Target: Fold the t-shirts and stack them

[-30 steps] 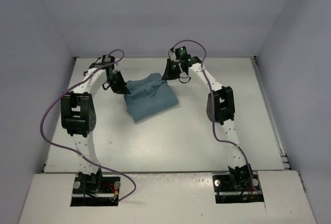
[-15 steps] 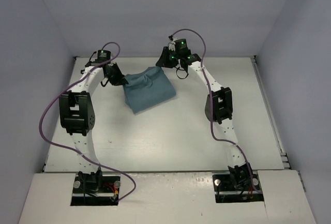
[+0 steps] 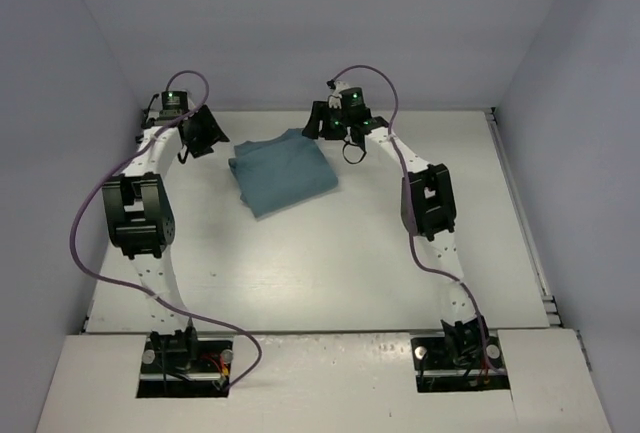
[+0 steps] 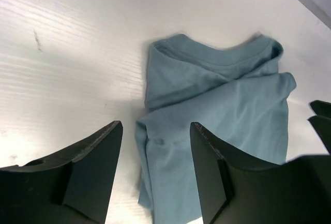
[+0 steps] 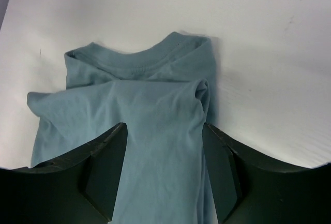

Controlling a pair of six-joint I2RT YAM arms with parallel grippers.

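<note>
Top external view: on the white tabletop, well beyond the arm bases, the single teal short-sleeved cloth t-shirt is seen in the far middle. It is folded into a rough rectangle that sits skewed to the table edges. The left gripper is held just beside the shirt's far-left corner and the right gripper at its far-right corner. Whether the right one touches cloth cannot be told from above.

In both wrist views the jaws are seen parted to a moderate width with nothing between them. The shirt lies flat on the table beyond the fingertips, gripped by neither tool.

The step in hand is judged to be the letting-go after a fold. It is done well if both grippers are lifted straight up, so that no fingertip drags a layer and opens the fold. The ribbed collar band and a puckered fold edge beside it are shown by the right wrist camera. That pucker should be smoothed before the shirt is counted as finished. The skewed parcel could also be squared to the table, since any stack built on it would be expected to lean.
</note>
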